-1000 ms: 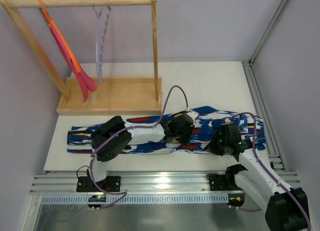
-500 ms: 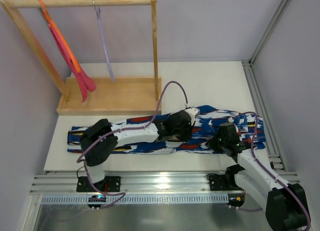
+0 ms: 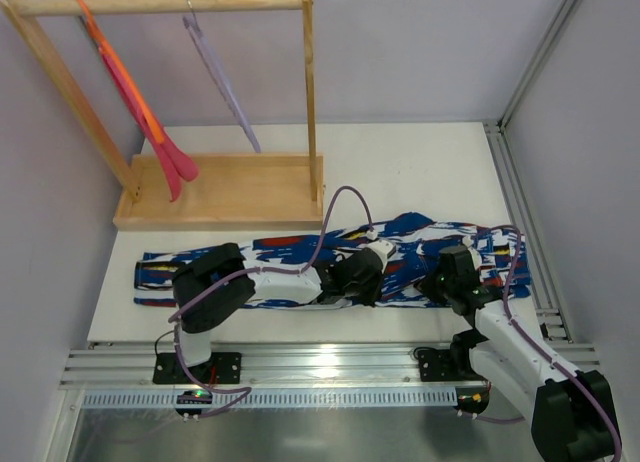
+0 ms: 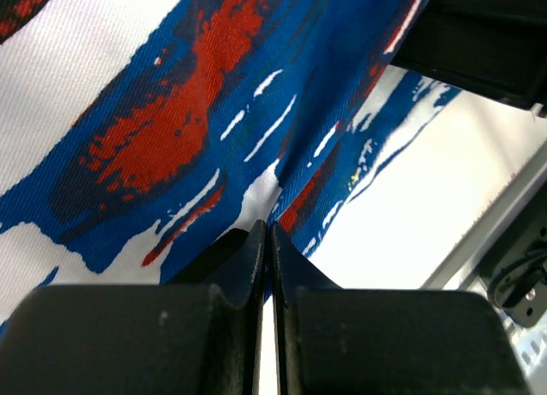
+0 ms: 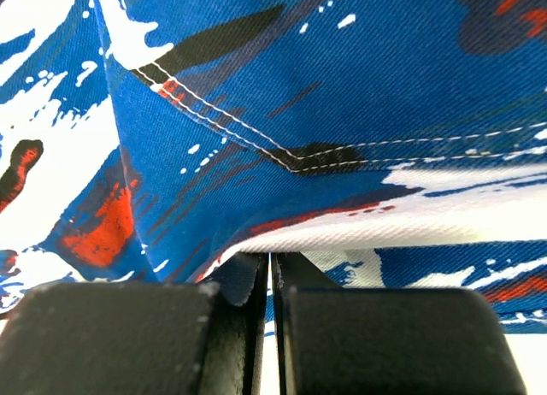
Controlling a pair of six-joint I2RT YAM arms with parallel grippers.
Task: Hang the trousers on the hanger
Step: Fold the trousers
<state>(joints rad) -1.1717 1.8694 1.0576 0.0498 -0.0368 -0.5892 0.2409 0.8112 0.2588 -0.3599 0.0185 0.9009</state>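
we pinch thin folds of the trousers (image 3: 280, 250), flat on the table (image 3: 420, 172), in left gripper (image 4: 267, 241) and right gripper (image 5: 269, 262); shallow bites could slip when we lift toward the hanger (image 3: 225, 77).

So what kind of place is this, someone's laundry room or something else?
Most likely a robot lab work cell, not a home: aluminium rails frame a white table, two robot arms are bolted at its near edge, and a small wooden rack serves as a prop.

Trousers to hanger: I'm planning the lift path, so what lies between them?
In the top view, the rack's wooden base lies between the trousers and the hanging hanger.
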